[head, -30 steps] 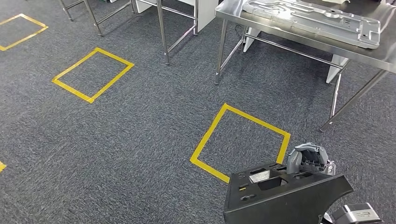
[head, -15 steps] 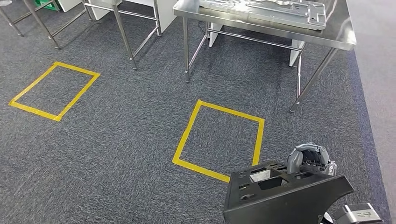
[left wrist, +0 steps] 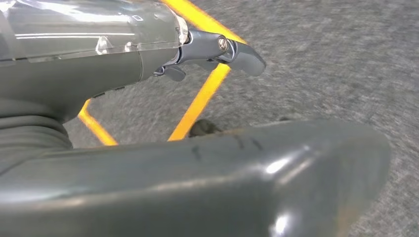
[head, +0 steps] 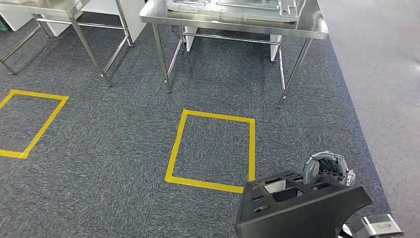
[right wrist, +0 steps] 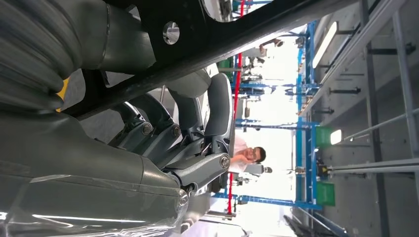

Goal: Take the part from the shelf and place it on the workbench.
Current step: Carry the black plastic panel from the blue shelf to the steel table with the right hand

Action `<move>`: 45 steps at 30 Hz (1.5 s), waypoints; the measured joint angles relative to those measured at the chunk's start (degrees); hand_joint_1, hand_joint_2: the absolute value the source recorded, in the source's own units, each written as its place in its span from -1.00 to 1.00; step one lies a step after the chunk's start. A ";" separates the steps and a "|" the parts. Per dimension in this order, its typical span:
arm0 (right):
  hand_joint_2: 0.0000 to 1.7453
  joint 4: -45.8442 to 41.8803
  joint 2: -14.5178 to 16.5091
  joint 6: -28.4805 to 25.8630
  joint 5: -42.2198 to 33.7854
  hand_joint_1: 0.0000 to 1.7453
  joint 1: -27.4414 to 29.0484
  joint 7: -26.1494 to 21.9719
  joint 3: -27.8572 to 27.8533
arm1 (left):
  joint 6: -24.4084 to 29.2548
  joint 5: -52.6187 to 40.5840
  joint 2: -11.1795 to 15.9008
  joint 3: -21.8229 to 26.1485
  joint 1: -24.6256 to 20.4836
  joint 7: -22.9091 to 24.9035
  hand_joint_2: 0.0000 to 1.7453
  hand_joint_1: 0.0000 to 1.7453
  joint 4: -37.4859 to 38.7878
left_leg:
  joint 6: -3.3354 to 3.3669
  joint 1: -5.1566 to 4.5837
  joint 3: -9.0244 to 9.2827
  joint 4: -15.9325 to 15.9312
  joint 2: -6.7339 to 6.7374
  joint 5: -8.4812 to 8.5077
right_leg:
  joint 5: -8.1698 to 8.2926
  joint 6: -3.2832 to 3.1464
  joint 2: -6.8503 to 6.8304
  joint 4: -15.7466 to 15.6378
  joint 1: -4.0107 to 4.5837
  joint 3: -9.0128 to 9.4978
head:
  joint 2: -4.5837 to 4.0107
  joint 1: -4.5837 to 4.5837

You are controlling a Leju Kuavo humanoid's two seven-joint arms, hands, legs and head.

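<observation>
The black plastic part (head: pixel 297 208), with several cut-outs in its top, hangs low at the right in the head view. My right hand (head: pixel 327 169) grips its far edge. In the right wrist view the fingers (right wrist: pixel 197 123) curl around the part's black rim (right wrist: pixel 197 39). The steel workbench (head: pixel 312 27) stands ahead at the top of the head view, with a large grey metal panel (head: pixel 233 5) lying on it. My left hand (left wrist: pixel 148 59) hangs over the carpet with a finger (left wrist: pixel 237 49) stretched out and nothing in it.
A yellow tape square (head: pixel 176 148) marks the dark carpet in front of the workbench, and another (head: pixel 44 121) lies to the left. A second steel table (head: pixel 44 7) stands at the back left. Lighter floor (head: pixel 386 74) runs along the right. A person (right wrist: pixel 244 155) stands far off.
The whole picture has shifted as the camera turned: the workbench and tape square now lie straight ahead. The part and my right hand keep their place in the picture.
</observation>
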 joint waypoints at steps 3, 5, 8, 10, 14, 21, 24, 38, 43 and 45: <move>1.00 0.03 -0.02 0.04 0.19 1.00 -0.07 0.10 0.00 | -0.01 0.02 -0.14 0.09 -0.28 -0.07 -1.00 -1.00 -0.02 | 1.17 0.04 0.31 -0.69 1.75 0.37 | -0.29 1.07 -0.85 0.69 -0.12 -0.71 | 0.00 0.01; 1.00 0.15 -0.03 -0.24 0.62 1.00 -0.42 0.52 0.00 | -0.41 0.03 -0.24 0.20 -0.07 -0.28 -1.00 -1.00 -0.01 | 1.79 0.10 0.50 -1.05 3.19 0.36 | -2.71 1.57 -4.34 5.18 -0.06 -2.95 | 0.00 0.02; 1.00 0.67 -0.04 -1.94 1.64 1.00 -0.79 1.64 0.00 | -1.08 -0.15 -0.23 0.31 0.31 -0.70 -1.00 -1.00 0.00 | 1.92 -0.03 0.80 -1.08 4.80 -0.34 | -6.24 2.13 -6.29 15.30 -0.40 -8.47 | 0.00 0.03; 1.00 0.98 -0.05 -3.15 2.22 1.00 -0.80 2.19 0.00 | -1.43 -0.43 -0.24 0.32 0.32 -0.79 -1.00 -1.00 0.00 | 1.73 -0.03 1.53 -1.08 5.52 -0.97 | -4.04 2.15 -6.50 14.37 -0.58 -8.23 | 0.00 0.03; 1.00 1.16 -0.42 -5.02 3.28 1.00 -1.45 2.72 0.00 | -2.12 -0.96 -0.25 0.30 0.14 -0.69 -1.00 -1.00 -0.01 | 0.92 -0.16 3.16 -1.28 6.36 -2.29 | 0.94 1.05 -7.73 1.25 -0.03 -1.43 | 0.00 0.03; 1.00 1.40 -1.69 -7.48 4.51 1.00 -4.77 5.15 0.00 | -2.93 -1.58 -0.01 0.21 -0.25 0.15 -1.00 -1.00 -0.13 | -0.58 -0.19 0.19 6.32 5.03 -5.77 | -1.16 -1.20 -6.86 -1.89 -0.24 2.58 | 0.00 -0.10; 1.00 2.27 -3.07 -7.49 3.59 1.00 -7.69 7.08 0.00 | -2.97 -1.59 0.14 0.19 -0.09 0.82 -1.00 -1.00 -0.13 | -0.59 -0.19 -7.85 15.60 4.60 -6.02 | -3.08 -1.50 -6.10 -1.92 -0.03 4.82 | 0.00 -0.12; 1.00 11.92 -10.46 -8.38 5.95 1.00 -25.74 16.41 -0.04 | -0.08 -1.09 0.72 0.10 -0.23 3.71 -1.00 -1.00 0.04 | 2.51 -0.31 1.29 -2.60 3.96 0.77 | -7.43 2.32 -6.17 14.62 -0.63 -3.60 | 0.00 -0.04; 1.00 14.77 -11.37 -8.26 7.44 1.00 -30.02 18.67 -0.03 | 1.64 -0.53 0.40 0.14 0.00 4.29 -1.00 -1.00 0.08 | 1.53 0.17 7.63 -2.76 3.60 -4.15 | -1.13 2.75 -6.97 4.92 -0.98 -7.76 | 0.00 -0.05; 1.00 15.80 -11.69 -8.09 7.77 1.00 -31.32 19.48 -0.01 | 2.16 -0.49 0.30 0.18 -0.02 4.40 -1.00 -1.00 0.16 | 0.74 0.14 9.46 -3.34 3.66 -6.03 | 5.52 2.04 -7.30 1.20 -0.59 -7.79 | 0.00 -0.02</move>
